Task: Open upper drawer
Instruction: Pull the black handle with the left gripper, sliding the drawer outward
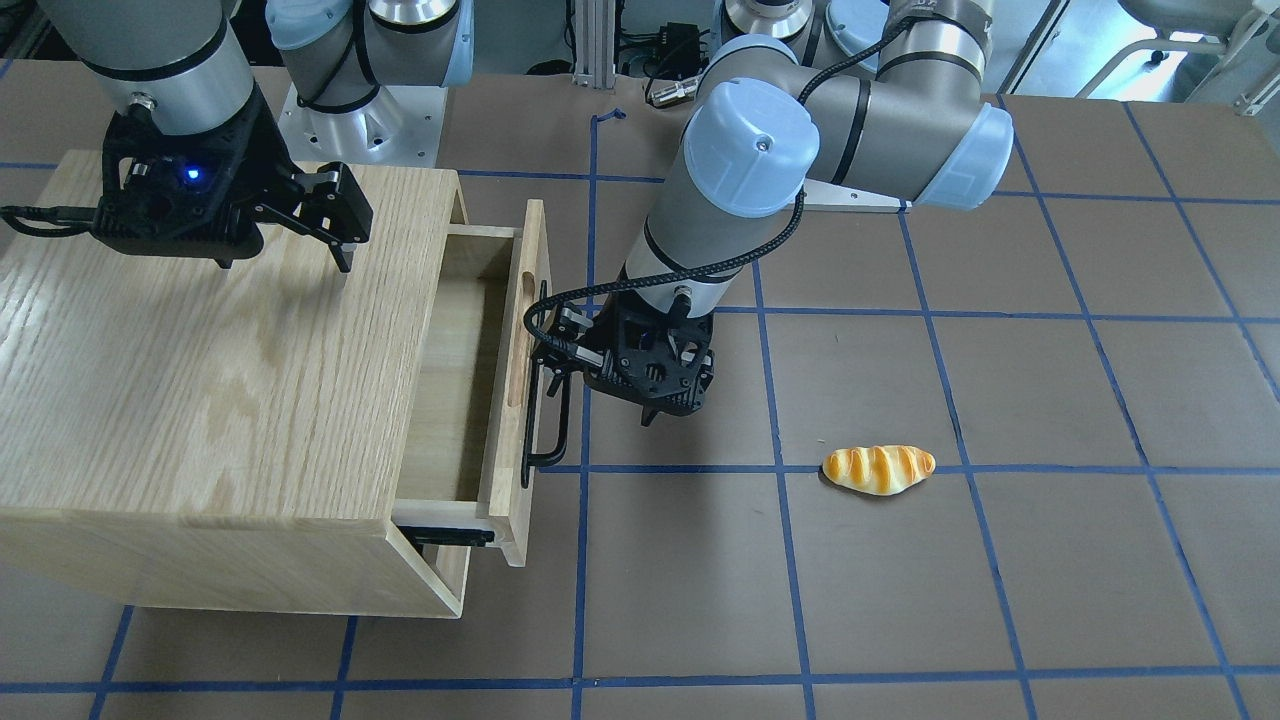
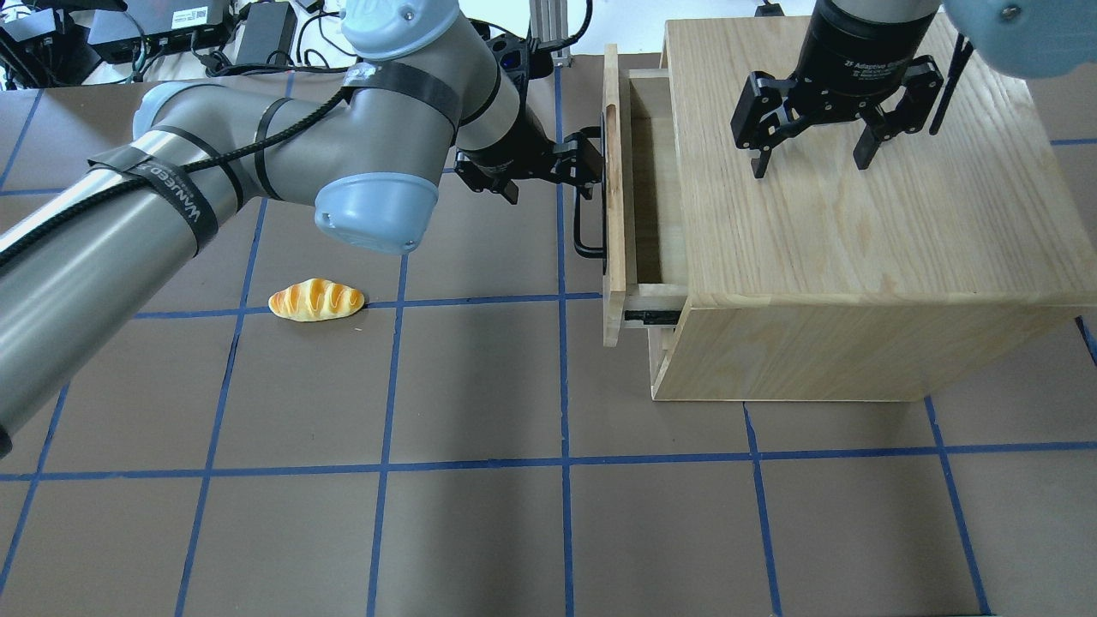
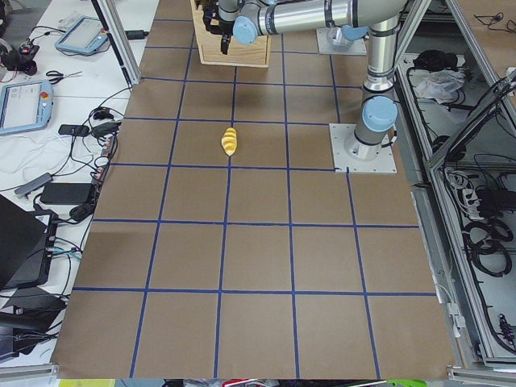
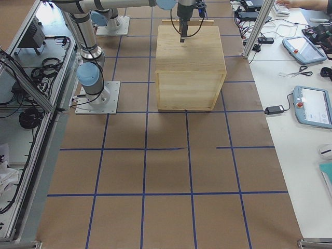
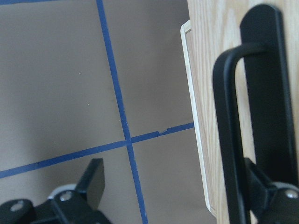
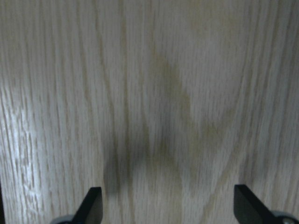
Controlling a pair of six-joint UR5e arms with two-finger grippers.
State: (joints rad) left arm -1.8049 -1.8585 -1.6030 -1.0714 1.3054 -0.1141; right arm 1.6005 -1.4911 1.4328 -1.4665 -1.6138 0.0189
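Observation:
The upper drawer [image 1: 522, 300] [image 2: 611, 128] is pulled partway out of the oak-grain cabinet [image 1: 200, 380] [image 2: 857, 240]. Its black side rail shows below. Its black bar handle [image 1: 560, 440] [image 2: 586, 244] [image 5: 229, 140] faces the open table. My left gripper [image 1: 556, 362] [image 2: 585, 167] [image 5: 177, 186] is at the handle with jaws spread. One finger [image 5: 266, 196] sits behind the bar, against the drawer front. My right gripper [image 1: 285, 260] [image 2: 810, 163] [image 6: 170, 205] is open and empty just above the cabinet top.
A toy bread roll [image 1: 878, 468] [image 2: 315, 300] [image 3: 230, 141] lies on the brown, blue-taped table on the handle side of the cabinet. The cabinet also shows in the side views [image 4: 189, 57] [image 3: 234, 48].

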